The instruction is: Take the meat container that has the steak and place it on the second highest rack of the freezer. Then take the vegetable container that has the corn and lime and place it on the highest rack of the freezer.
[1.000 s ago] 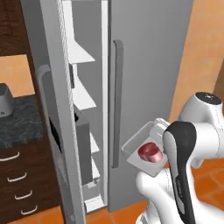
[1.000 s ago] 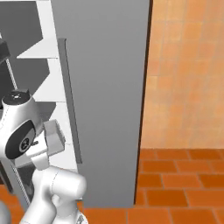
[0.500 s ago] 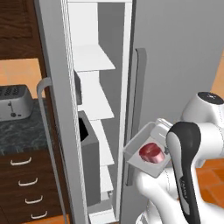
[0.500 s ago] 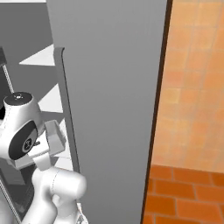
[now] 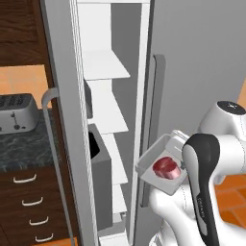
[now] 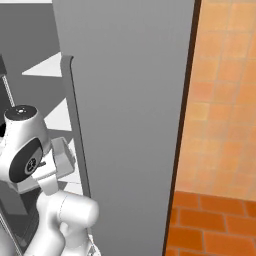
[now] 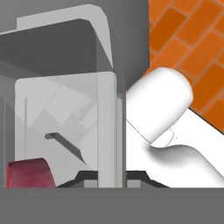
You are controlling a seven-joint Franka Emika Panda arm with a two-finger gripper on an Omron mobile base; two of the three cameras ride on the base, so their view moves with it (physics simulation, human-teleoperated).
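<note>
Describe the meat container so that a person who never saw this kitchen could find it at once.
Start at the tall silver-grey freezer, whose door stands open on stacked white shelves. Just right of its long vertical handle, the white robot arm holds up a clear shallow container, tilted, in front of its body. It is the one with the round red steak inside it.

Base has swung round toward the open freezer

Both base views have shifted, so the camera moved, not the things: in the left base view the freezer [image 5: 192, 72] interior now sits mid-picture with its white shelves [image 5: 106, 65] facing more squarely, where a second ago it was somewhat narrower and a little further left. The toaster [image 5: 17, 113] on the counter [image 5: 24, 146] has come into sight. The right base view has closed in on the grey door [image 6: 125, 125].
</note>
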